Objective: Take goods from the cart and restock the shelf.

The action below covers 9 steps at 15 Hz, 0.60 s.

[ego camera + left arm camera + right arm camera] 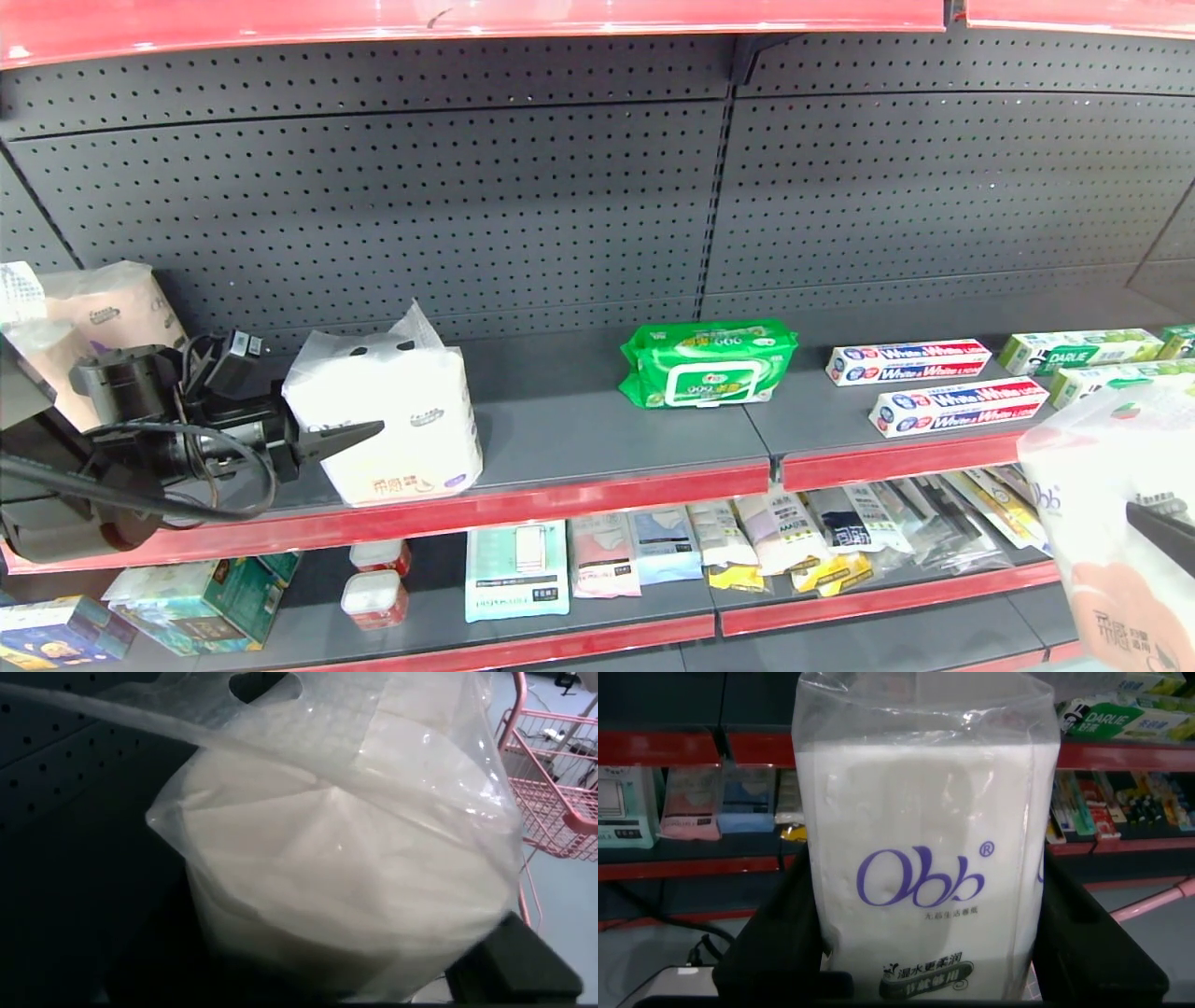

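A white tissue-roll pack in clear plastic stands on the left of the grey middle shelf. My left gripper is opening at its left side; one dark finger lies across its front face. The same tissue-roll pack looms close in the left wrist view, with a finger against its side. My right gripper is shut on a second tissue pack with purple print. It holds this second pack in the air at the lower right, in front of the shelves.
On the middle shelf lie a green wet-wipes pack, two red-and-blue toothpaste boxes, and green boxes at the right. Another paper pack stands far left. Flat packets fill the lower shelf. A pink cart stands behind.
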Tool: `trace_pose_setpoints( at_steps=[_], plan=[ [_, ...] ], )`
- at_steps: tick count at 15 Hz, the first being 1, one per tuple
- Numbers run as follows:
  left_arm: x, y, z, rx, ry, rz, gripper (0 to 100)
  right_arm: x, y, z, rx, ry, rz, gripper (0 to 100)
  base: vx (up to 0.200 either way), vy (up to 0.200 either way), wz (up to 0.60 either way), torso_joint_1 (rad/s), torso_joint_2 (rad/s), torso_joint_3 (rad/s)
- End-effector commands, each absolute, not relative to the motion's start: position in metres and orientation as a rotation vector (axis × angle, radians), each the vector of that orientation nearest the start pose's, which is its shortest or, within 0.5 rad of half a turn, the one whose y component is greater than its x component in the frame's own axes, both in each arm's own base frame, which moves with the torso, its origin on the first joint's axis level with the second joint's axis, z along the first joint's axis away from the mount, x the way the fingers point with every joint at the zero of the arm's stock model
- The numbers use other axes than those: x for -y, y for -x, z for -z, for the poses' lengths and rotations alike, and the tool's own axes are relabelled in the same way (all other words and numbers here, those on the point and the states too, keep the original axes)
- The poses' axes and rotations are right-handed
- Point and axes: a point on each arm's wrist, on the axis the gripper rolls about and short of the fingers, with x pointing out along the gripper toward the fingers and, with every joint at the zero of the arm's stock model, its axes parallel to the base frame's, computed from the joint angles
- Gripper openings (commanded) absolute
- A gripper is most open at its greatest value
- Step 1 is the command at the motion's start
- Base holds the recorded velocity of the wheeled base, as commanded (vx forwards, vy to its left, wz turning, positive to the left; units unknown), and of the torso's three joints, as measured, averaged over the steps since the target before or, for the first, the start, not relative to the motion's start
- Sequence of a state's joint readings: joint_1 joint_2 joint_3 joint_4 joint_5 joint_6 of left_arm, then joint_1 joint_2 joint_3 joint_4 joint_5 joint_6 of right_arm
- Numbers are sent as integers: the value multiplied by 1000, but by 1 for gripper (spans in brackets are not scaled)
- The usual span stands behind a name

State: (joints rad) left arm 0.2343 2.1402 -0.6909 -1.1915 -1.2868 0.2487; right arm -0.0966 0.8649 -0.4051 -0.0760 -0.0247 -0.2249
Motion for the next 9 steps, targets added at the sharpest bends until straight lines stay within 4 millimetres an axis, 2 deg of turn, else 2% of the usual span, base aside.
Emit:
trace_pose_setpoints(
  at_steps=[1,5,9],
  plan=[
    [-58,-337,-64,-76,-23,1059,100,9,-90,-180,-397,209,76,0,0,0,0,0,0,0],
    [-58,-336,-67,-73,-21,1058,100,9,-90,-179,-398,208,76,0,0,0,0,0,0,0],
    [-54,-317,-88,-59,-25,1055,100,9,-90,-178,-404,208,72,0,0,0,0,0,0,0]
  ],
)
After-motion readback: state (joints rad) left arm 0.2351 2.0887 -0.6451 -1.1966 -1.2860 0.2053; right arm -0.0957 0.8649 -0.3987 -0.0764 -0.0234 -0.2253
